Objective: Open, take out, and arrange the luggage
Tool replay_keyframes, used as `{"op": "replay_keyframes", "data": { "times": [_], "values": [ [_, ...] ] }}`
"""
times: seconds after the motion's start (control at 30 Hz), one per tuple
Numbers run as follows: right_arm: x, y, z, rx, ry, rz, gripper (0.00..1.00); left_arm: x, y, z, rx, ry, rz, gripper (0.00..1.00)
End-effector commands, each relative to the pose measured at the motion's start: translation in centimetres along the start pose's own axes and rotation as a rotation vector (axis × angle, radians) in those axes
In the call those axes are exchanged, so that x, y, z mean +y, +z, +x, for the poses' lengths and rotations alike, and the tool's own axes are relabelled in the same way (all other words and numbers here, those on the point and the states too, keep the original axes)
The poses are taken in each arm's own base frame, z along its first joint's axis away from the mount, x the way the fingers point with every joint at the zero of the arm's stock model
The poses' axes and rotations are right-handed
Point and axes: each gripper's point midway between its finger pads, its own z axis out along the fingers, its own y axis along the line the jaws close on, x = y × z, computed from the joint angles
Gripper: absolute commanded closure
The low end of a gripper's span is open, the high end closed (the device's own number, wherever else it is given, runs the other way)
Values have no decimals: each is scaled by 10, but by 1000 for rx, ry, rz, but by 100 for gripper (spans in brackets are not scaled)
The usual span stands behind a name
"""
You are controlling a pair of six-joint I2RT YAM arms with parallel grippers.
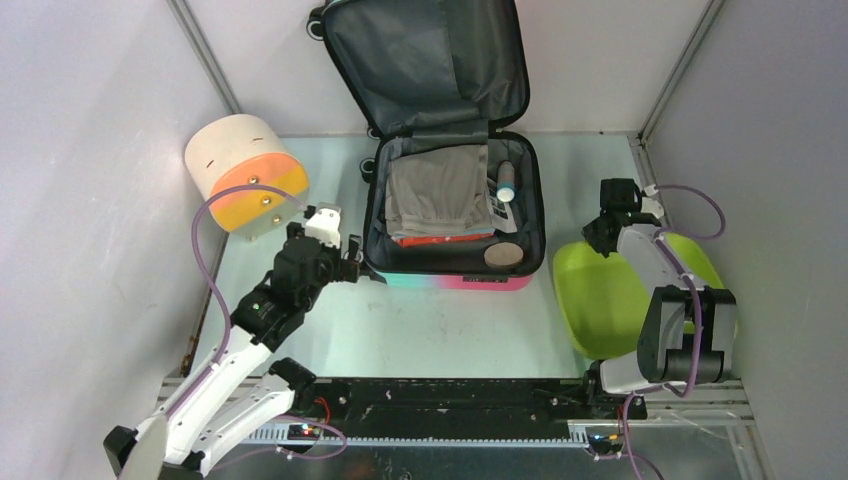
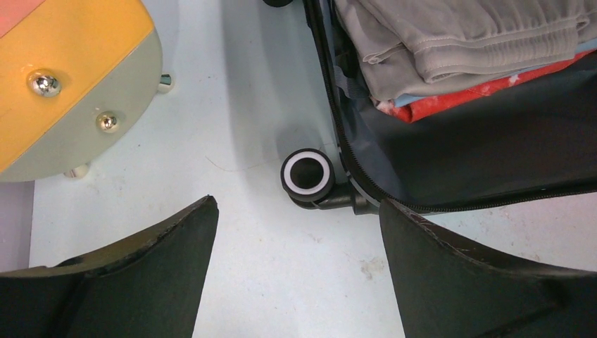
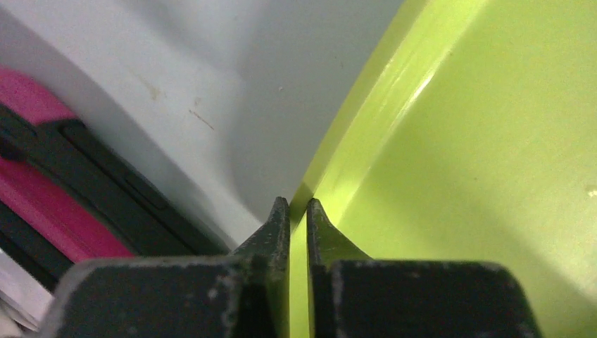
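The luggage (image 1: 450, 281) lies open at the table's middle, its lid (image 1: 420, 60) leaning on the back wall. Folded grey clothes (image 1: 438, 190) and a red garment (image 1: 440, 238) lie in its dark lining (image 2: 479, 155). My left gripper (image 1: 352, 262) hangs open just off its front-left corner. In the left wrist view, the left gripper (image 2: 297, 203) has only bare table and the black wheel (image 2: 307, 174) between its fingers. My right gripper (image 1: 598, 238) is shut on the back-left rim of the lime-green tub (image 1: 600, 300). The right wrist view shows the right gripper (image 3: 298, 204) pinching that rim, with the tub (image 3: 479, 141) on the right and the pink shell (image 3: 42, 204) at left.
A cream-and-orange cylinder (image 1: 245, 170) lies on its side at the back left, close to my left gripper; its studded face (image 2: 70, 84) fills the left wrist view's corner. A white tube (image 1: 506, 182) and a brown round item (image 1: 503, 254) sit in the case. Walls enclose three sides.
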Motion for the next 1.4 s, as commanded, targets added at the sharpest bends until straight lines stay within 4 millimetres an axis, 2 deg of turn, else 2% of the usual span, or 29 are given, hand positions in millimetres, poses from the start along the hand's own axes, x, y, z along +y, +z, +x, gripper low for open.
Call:
{"op": "replay_keyframes", "data": {
  "times": [0.0, 0.13, 0.23, 0.33, 0.43, 0.53, 0.57, 0.6, 0.67, 0.7, 0.77, 0.93, 1.1, 1.37],
  "values": [
    [16, -18, -11, -51, -308, -107, 100, 9, 3, -7, -35, 4, -49, 9],
    [32, -29, 5, -27, -545, -217, 100, 8, 3, -8, -38, 3, -44, 11],
    [43, -37, 9, -91, -688, -229, 100, 10, 2, -8, -39, 3, -51, 11],
    [56, -42, 22, -83, -874, -323, 100, 11, 0, -9, -49, -1, -56, 11],
    [62, -47, 35, -79, -971, -362, 100, 12, 0, -8, -51, -1, -59, 11],
    [60, -48, 45, -61, -1010, -359, 100, 12, 1, -8, -47, 1, -61, 11],
    [58, -47, 44, -65, -996, -331, 100, 12, 1, -8, -45, 2, -60, 11],
    [52, -45, 34, -95, -912, -264, 100, 11, 1, -8, -43, 4, -59, 11],
    [41, -46, 20, -97, -769, -183, 89, 11, 2, -7, -37, 6, -57, 11],
    [38, -47, 11, -99, -674, -166, 77, 11, 2, -7, -36, 6, -57, 11],
    [33, -49, 2, -92, -539, -149, 70, 10, 2, -7, -38, 5, -55, 11],
    [12, -42, -8, -78, -277, -47, 65, 8, 3, -7, -31, 6, -46, 11],
    [18, -27, -13, -88, -153, -36, 54, 9, 3, -7, -33, 7, -46, 11],
    [45, 12, 1, -28, -90, -99, 56, 5, 4, -6, -28, 8, -28, 11]
  ]
}}
